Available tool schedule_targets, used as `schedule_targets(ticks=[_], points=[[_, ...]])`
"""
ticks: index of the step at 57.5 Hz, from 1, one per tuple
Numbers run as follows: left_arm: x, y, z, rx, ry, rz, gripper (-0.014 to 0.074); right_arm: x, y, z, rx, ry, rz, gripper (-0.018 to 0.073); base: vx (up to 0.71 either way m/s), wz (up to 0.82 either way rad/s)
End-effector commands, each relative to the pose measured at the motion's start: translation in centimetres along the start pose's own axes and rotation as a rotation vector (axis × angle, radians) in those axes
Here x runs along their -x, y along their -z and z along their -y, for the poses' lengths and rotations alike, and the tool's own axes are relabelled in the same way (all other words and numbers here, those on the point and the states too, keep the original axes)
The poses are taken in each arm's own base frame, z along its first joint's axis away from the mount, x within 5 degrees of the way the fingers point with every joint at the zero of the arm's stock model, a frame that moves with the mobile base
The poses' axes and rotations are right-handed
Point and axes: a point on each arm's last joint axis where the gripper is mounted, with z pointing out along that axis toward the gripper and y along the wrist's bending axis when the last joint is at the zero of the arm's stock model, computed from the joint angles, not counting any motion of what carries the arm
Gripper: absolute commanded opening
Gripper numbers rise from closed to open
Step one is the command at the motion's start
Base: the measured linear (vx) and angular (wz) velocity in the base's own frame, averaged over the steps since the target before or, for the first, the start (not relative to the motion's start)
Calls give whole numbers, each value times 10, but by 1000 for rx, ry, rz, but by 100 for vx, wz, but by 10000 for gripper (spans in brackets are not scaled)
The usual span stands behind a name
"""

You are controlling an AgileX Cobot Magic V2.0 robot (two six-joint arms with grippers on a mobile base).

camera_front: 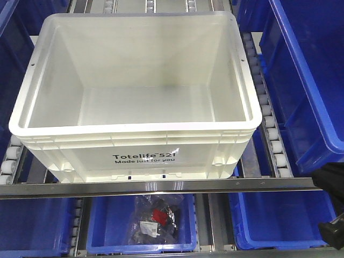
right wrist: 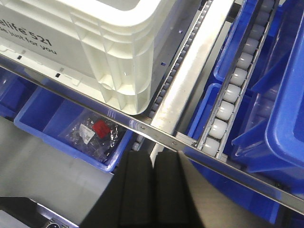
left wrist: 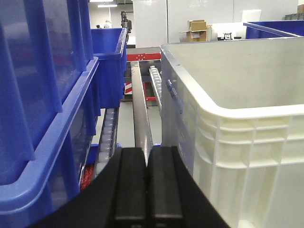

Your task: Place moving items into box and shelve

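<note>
- The box is a large cream-white rigid plastic tote sitting on the roller shelf, its printed front wall against the metal front rail at the shelf's front edge.
- Its interior appears empty in the front view; no moving items are visible in any view, so their location cannot be stated.
- Handling judgement: the box looks stiff, with a ribbed rim and moulded walls. Empty, it should be fairly light, but it is too wide for one claw to span. Its smooth plastic is likely slippery; the rollers beneath should let it slide back with little force.
- Suggested hold points: the ribbed rim on the two short sides, one claw per side, or a flat push on the front wall.
- Left claw: its two black pads are pressed together with nothing between them. It sits low, short of the box's front left corner, facing the gap between box and a blue bin.
- Right claw: pads together, holding nothing, positioned below the front rail near the box's front right corner.
- Front view only: full interior of the box, and its whole print.
- Left wrist view: rib detail under the rim, and the narrow clearance on the box's left side.
- Right wrist view: clearest view of the lower bin holding a bagged item with a red tag, and the corner moulding of the box.
</note>
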Motion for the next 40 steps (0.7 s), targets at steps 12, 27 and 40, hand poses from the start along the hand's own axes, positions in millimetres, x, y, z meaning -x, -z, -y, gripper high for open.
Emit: schedule_targets(ticks=[12, 27, 40], points=[[0, 1, 0, 6, 17, 75, -20, 11, 5, 2, -9, 16, 77, -16, 0, 0], [0, 1, 0, 6, 17, 75, -20, 11, 5, 2, -9, 16, 77, -16, 0, 0], [0, 1, 0, 6, 17, 75, -20, 11, 12, 5, -4, 0, 140, -16, 0, 0]])
